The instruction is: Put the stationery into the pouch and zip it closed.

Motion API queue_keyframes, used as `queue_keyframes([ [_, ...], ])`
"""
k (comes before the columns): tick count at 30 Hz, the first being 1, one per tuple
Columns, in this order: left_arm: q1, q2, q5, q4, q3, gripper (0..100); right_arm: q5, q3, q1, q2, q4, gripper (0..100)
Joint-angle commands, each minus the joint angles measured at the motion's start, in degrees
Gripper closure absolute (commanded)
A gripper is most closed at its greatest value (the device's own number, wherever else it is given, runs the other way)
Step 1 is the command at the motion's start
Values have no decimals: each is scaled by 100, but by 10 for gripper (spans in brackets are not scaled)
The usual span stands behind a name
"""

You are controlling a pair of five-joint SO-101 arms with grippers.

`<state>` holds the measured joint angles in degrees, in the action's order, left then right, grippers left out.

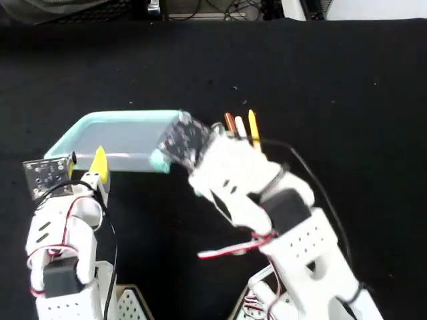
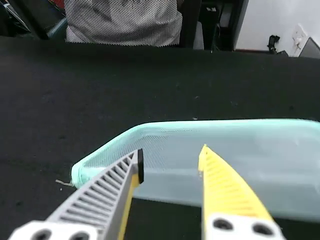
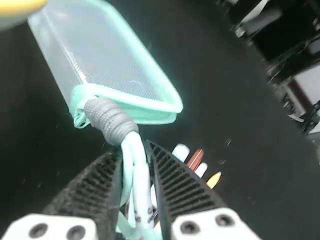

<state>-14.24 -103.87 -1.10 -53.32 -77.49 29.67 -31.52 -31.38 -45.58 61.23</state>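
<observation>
So, right jaws are clamped on the cord loop (image 3: 131, 146) of the pouch (image 1: 120, 137), left of centre; left jaws open over its near edge, lower left. Looks like light, floppy mesh; I'd pinch the stiffer rim. Pens (image 1: 240, 128) lie just beyond, centre of the worktop (image 1: 333, 80).

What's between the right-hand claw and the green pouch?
A pale green strap with a grey wrapped end runs from the pouch corner into the right gripper, shown in the right wrist view.
</observation>
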Motion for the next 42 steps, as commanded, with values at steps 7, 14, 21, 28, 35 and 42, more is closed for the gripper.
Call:
queue_keyframes([
  [7,-13,-26,0,-932,1648,795,-35,1877,-695,813,70,987],
  [14,-4,-26,18,-932,1745,795,273,2730,-1327,840,800,987],
  [21,-4,-26,18,-958,1851,795,492,2369,-1319,840,554,987],
  [28,-4,18,9,-932,2879,794,519,2211,-1292,804,457,987],
  [35,1218,264,-18,-1187,3073,794,563,2220,-1275,804,466,987],
  [42,1218,1240,-229,-1196,3099,794,897,2237,-1275,725,712,987],
])
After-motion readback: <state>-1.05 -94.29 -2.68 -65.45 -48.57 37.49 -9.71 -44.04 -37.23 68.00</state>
